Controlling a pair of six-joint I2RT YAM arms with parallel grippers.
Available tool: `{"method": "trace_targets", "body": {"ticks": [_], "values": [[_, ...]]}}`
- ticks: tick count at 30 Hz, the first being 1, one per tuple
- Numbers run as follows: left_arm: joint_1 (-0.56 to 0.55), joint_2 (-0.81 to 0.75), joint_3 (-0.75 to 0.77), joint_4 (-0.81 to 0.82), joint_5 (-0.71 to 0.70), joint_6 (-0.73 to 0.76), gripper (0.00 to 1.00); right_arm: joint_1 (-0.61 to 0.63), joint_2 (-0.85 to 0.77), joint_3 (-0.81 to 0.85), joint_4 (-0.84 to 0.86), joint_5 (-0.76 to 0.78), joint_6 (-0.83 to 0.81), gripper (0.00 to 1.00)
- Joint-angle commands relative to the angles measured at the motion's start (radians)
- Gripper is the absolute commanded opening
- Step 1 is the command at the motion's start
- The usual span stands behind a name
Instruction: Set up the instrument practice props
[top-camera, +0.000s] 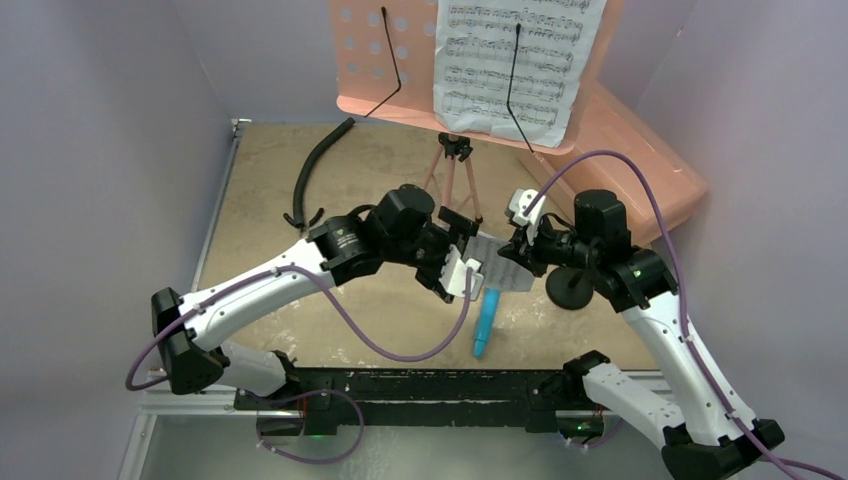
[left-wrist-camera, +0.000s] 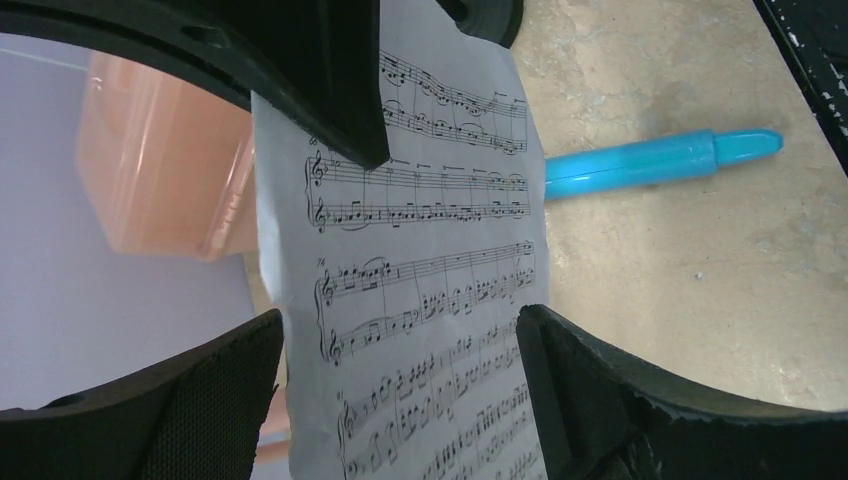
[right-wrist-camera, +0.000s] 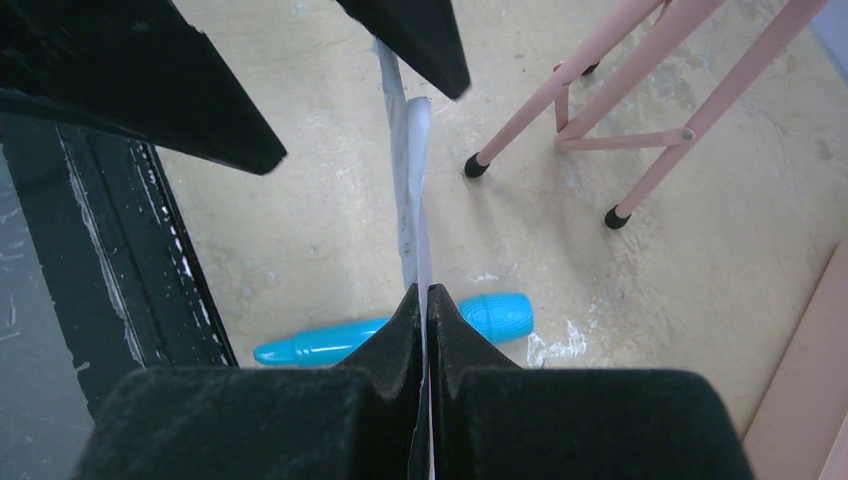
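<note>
The right claw is squeezed tight on the edge of one music page and holds it up above the table. The left claw is spread wide and does not pinch the page in front of it. The blue microphone lies flat on the table below. The small black mic stand sits by the right arm. The other page rests on the pink music stand at the back.
</note>
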Motion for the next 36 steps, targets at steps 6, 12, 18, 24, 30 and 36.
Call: {"method": "trace_targets", "body": {"ticks": [6,12,18,24,30,36], "values": [[-0.019,0.095,0.102,0.070,-0.002,-0.026,0.75,0.002,-0.007,0.047,-0.009,-0.032,-0.037,0.00],[-0.035,0.149,0.172,-0.044,0.031,0.018,0.49,0.002,-0.010,0.060,0.000,-0.006,-0.024,0.00],[-0.055,0.169,0.196,-0.108,0.021,0.050,0.23,0.002,-0.020,0.064,0.037,0.011,-0.001,0.00],[-0.064,0.174,0.193,-0.113,-0.013,0.026,0.00,0.002,-0.023,0.075,0.075,0.019,0.017,0.12],[-0.064,0.142,0.143,-0.053,-0.062,-0.135,0.00,0.002,-0.048,0.058,0.144,0.068,0.125,0.54],[-0.064,-0.009,-0.115,0.244,-0.047,-0.450,0.00,0.002,-0.119,-0.004,0.288,0.122,0.304,0.78]]}}
